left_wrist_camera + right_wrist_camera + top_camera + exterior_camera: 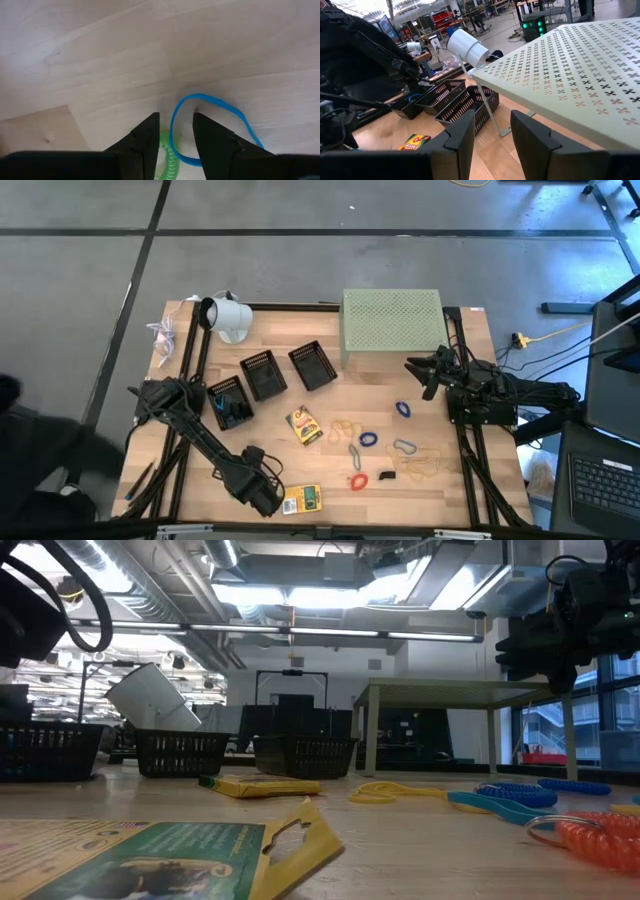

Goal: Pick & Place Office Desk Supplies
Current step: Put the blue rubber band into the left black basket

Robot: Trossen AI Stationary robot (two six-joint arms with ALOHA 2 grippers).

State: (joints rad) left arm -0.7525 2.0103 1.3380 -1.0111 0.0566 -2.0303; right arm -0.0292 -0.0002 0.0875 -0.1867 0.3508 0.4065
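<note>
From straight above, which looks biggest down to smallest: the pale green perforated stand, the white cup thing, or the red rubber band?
1. Pale green perforated stand
2. White cup-like object
3. Red rubber band

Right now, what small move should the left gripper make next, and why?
Probably close the left gripper: its fingers stand apart with the edge of the blue rubber band between them, while the green coiled band lies beneath it.

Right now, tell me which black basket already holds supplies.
The leftmost black basket, beside the left arm: blue items lie inside it, while the other two baskets look empty.
</note>
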